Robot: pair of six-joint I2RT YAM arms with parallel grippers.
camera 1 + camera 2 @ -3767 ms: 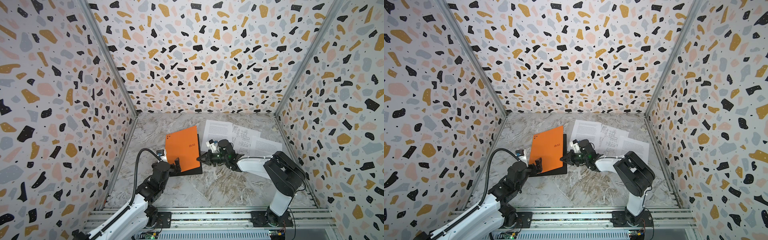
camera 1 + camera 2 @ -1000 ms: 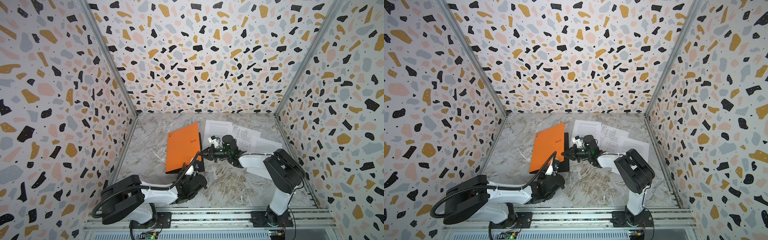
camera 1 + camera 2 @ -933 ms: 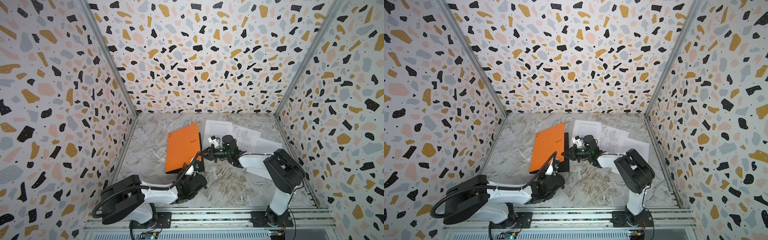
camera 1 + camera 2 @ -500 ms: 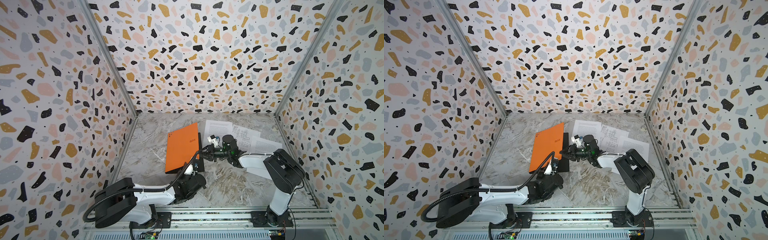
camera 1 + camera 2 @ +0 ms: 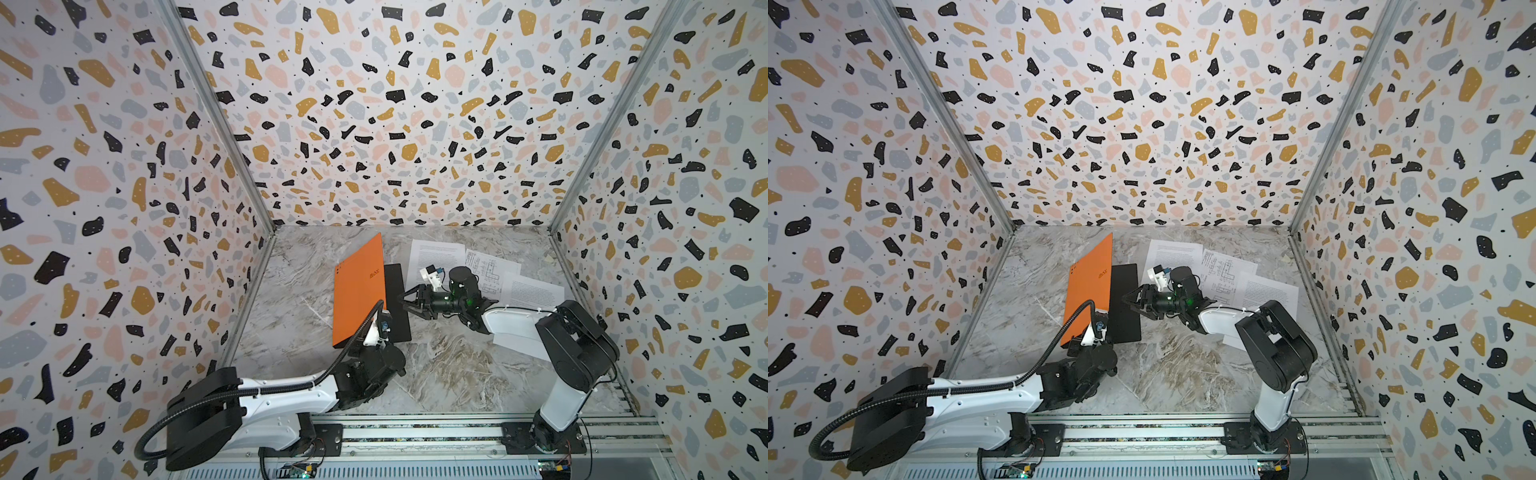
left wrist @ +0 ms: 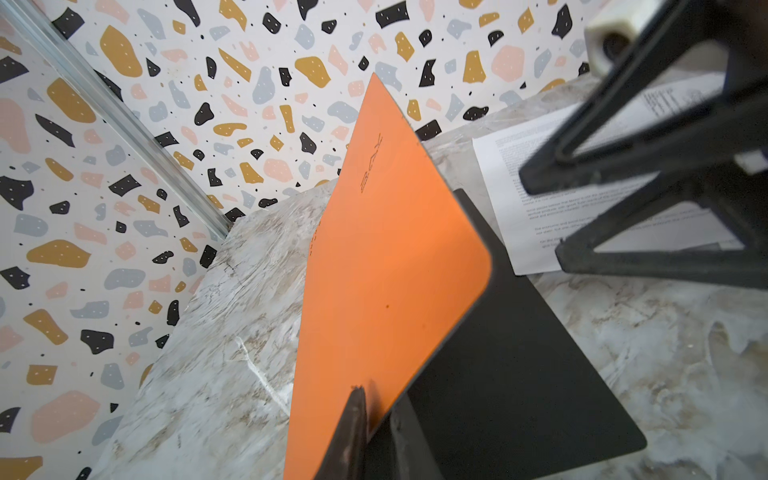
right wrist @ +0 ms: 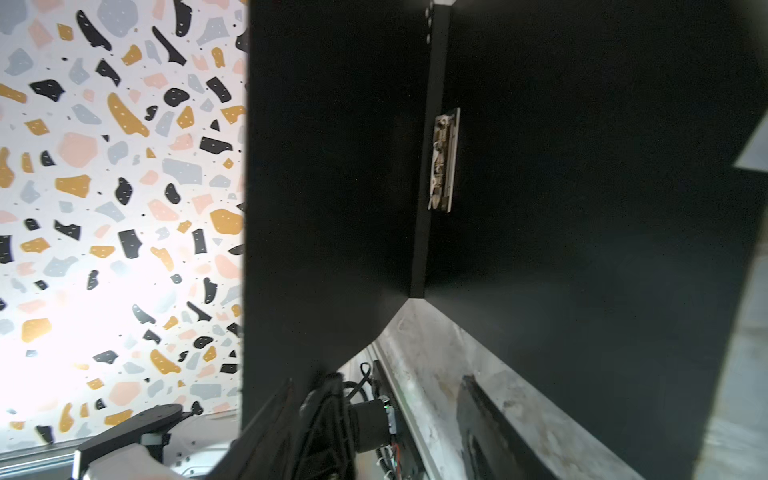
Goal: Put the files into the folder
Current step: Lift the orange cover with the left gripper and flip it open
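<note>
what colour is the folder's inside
Black; the folder shows it best in the right wrist view.

Probably a lab test cell: terrazzo-print walls (image 5: 374,104), rail-mounted arms (image 5: 282,395).

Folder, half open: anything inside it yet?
Only black lining and the metal spine clip show inside the folder; no paper. The three sheets lie outside, on the table. Panel edges are in view.

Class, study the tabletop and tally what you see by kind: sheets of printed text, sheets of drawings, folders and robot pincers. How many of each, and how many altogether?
text sheets: 2
drawing sheet: 1
orange folder: 1
left pincer and right pincer: 2
Total: 6
</note>
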